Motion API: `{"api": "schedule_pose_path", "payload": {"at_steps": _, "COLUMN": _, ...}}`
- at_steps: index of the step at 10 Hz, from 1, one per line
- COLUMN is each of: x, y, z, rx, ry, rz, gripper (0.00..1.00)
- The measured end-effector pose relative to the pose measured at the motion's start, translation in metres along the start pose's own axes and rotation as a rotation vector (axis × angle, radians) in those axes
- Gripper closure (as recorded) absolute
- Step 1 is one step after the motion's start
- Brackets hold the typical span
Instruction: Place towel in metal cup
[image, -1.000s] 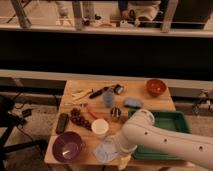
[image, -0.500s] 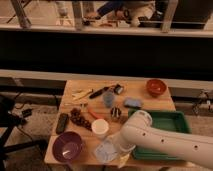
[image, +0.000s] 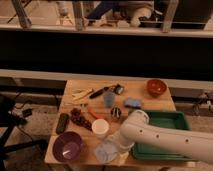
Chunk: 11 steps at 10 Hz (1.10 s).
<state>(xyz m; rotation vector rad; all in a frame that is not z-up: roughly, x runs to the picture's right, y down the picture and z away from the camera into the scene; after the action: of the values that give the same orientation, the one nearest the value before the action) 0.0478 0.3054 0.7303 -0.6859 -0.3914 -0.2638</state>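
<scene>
Now hand (image: 116, 148) spread apart over towel (image: 103, 151) at table (image: 138, 90) front edge; metal cup (image: 116, 113) behind.

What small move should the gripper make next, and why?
Probably ease the gripper down onto the pale blue-grey wrinkled towel to take hold of it. The gripper sits at the towel's edge, and the towel lies on the wooden table, not yet in the small dark shiny metal cup farther back.

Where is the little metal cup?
The metal cup stands mid-table between the blue tumbler and white cup; the claw is over the towel at the front edge.
</scene>
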Motion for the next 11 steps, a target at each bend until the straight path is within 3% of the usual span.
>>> {"api": "schedule_pose_path", "payload": {"at_steps": 11, "x": 0.022, "y": -0.008, "z": 0.022, "rx": -0.027, "ry": 0.014, "rz": 0.034, "gripper": 0.20}}
